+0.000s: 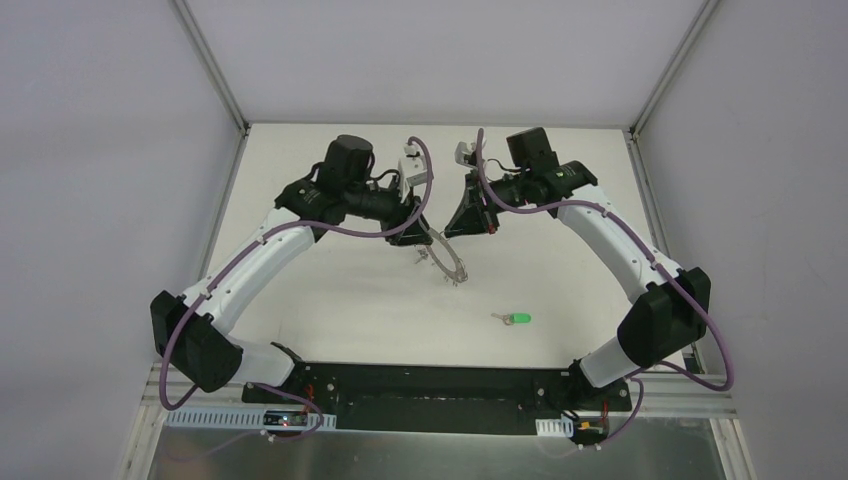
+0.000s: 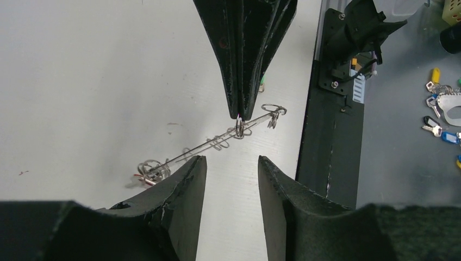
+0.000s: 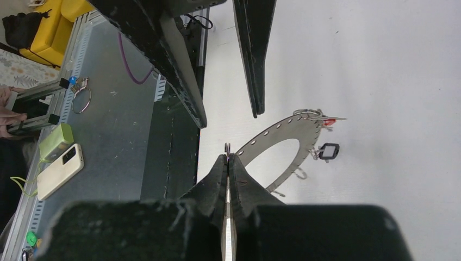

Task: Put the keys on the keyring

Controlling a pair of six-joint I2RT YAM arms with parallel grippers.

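The grey keyring (image 1: 446,262) hangs tilted above the white table, its far end well clear of the surface. My right gripper (image 3: 228,158) is shut on a small wire loop at the keyring (image 3: 282,136) rim. A red-headed key (image 3: 328,122) and a black-headed key (image 3: 329,151) dangle from the rim's far side. In the left wrist view the keyring (image 2: 217,142) shows edge-on, pinched by the right fingers (image 2: 242,81). My left gripper (image 2: 232,163) stands open just beside it, with nothing between its fingers. A green-headed key (image 1: 517,319) lies loose on the table, nearer the arm bases.
The black base rail (image 2: 326,136) runs along the table's near edge. Beyond it, on the grey bench, lie a bunch of spare keys (image 2: 441,111), a phone (image 3: 60,169) and a green box (image 3: 55,141). Both arms meet over the table's far half.
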